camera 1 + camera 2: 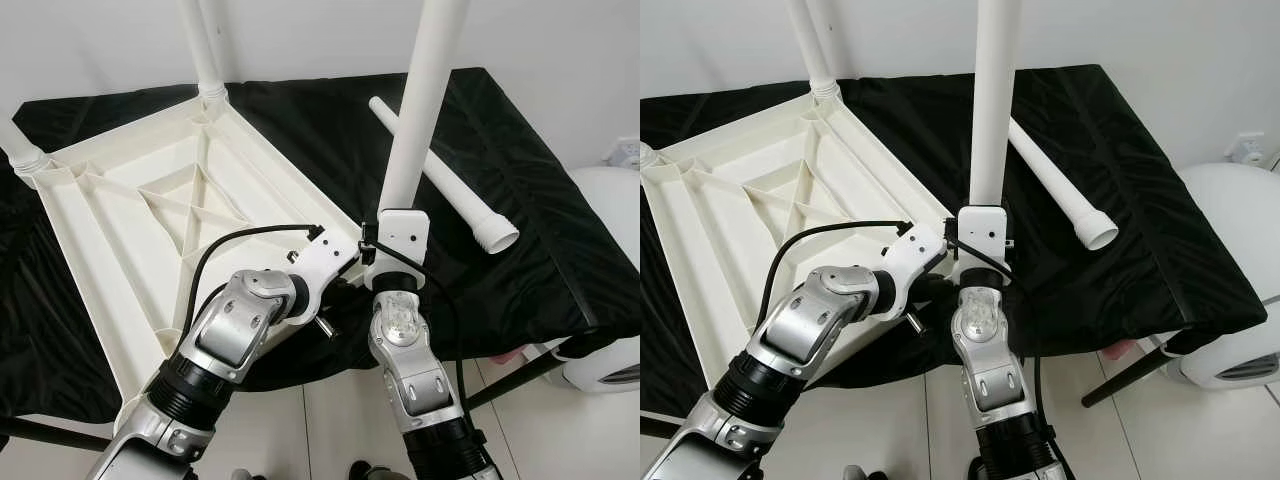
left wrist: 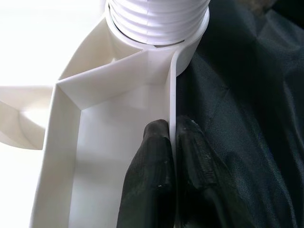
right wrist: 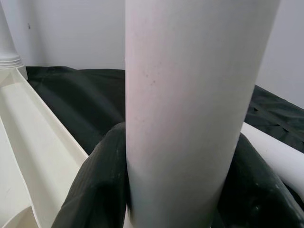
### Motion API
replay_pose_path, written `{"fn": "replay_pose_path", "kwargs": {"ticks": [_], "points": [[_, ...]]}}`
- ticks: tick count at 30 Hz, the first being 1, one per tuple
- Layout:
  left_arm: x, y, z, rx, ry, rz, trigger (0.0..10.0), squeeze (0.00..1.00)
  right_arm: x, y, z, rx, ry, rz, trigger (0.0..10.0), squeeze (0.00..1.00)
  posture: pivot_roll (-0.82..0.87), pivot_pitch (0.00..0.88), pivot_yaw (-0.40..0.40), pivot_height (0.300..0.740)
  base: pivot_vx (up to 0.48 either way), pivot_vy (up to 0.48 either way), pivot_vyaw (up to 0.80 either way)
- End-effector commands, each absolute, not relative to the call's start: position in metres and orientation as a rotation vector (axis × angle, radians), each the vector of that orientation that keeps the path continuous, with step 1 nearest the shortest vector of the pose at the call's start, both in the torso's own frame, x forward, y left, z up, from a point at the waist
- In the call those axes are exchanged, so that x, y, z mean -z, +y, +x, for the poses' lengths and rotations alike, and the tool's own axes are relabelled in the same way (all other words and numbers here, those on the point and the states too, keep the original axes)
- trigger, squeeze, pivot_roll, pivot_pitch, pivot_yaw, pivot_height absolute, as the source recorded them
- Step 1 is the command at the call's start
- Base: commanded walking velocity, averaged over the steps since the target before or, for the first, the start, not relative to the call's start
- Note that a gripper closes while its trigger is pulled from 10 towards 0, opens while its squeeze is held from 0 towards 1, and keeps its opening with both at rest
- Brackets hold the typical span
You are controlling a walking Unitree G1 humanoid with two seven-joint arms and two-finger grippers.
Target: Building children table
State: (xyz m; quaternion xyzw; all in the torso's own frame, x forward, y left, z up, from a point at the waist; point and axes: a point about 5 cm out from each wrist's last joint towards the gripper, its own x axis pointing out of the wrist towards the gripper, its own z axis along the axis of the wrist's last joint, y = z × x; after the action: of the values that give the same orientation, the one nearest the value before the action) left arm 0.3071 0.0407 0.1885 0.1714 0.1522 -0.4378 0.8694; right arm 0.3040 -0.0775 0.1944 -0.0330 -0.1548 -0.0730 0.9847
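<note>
**Third leg going in, one left**

You've got two legs standing: far corner (image 1: pixel 205 60) and left corner (image 1: pixel 18 150) of the upturned tabletop (image 1: pixel 120 210). Right gripper (image 3: pixel 166 190) clamps the third leg (image 1: pixel 420 110) upright at frame centre, in the near socket; seating unclear. Left gripper (image 2: pixel 173 156) pinches the tabletop rim. Spare leg (image 1: pixel 440 180) lies right, on the cloth (image 1: pixel 520 150). No containers.

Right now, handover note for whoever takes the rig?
Left gripper: shut on the rim of the upturned tabletop, by the near corner socket.
Right gripper: shut on an upright leg standing at that socket.
Done: two legs stand in the far corners.
Left: seat the held leg, then fit the spare leg lying on the black cloth.
</note>
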Motion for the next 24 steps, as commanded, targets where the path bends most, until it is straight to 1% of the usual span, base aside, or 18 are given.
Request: {"fn": "replay_pose_path", "kwargs": {"ticks": [1, 6, 8, 11, 14, 19, 24], "points": [[-0.189, 0.048, 0.308, 0.863, 0.323, 0.357, 10.0, 0.00, -0.139, -0.098, 0.299, 0.285, -0.024, -0.067, 10.0, 0.00, -0.06, 0.211, 0.045, 0.740, 0.000, 0.000, 0.00], [-0.188, 0.047, 0.307, 0.867, 0.323, 0.355, 10.0, 0.00, -0.141, -0.110, 0.304, 0.341, 0.010, 0.004, 10.0, 0.00, -0.07, 0.208, 0.045, 0.740, 0.000, 0.000, 0.00], [-0.188, 0.047, 0.307, 0.870, 0.324, 0.354, 10.0, 0.00, -0.143, -0.114, 0.308, 0.364, 0.017, -0.003, 10.0, 0.00, -0.07, 0.206, 0.044, 0.740, 0.000, 0.000, 0.00], [-0.188, 0.046, 0.306, 0.871, 0.324, 0.354, 10.0, 0.00, -0.142, -0.116, 0.308, 0.381, 0.034, 0.038, 10.0, 0.00, -0.07, 0.204, 0.043, 0.740, 0.000, 0.000, 0.00], [-0.188, 0.046, 0.306, 0.871, 0.323, 0.354, 10.0, 0.00, -0.138, -0.115, 0.306, 0.380, 0.044, 0.028, 10.0, 0.00, -0.07, 0.202, 0.042, 0.740, 0.000, 0.000, 0.00], [-0.187, 0.046, 0.306, 0.871, 0.324, 0.354, 10.0, 0.00, -0.135, -0.115, 0.303, 0.341, 0.031, -0.044, 10.0, 0.00, -0.07, 0.199, 0.041, 0.740, 0.000, 0.000, 0.00], [-0.187, 0.045, 0.305, 0.873, 0.325, 0.355, 10.0, 0.00, -0.134, -0.112, 0.301, 0.251, 0.022, -0.091, 10.0, 0.00, -0.07, 0.195, 0.041, 0.740, 0.000, 0.000, 0.00]]}}
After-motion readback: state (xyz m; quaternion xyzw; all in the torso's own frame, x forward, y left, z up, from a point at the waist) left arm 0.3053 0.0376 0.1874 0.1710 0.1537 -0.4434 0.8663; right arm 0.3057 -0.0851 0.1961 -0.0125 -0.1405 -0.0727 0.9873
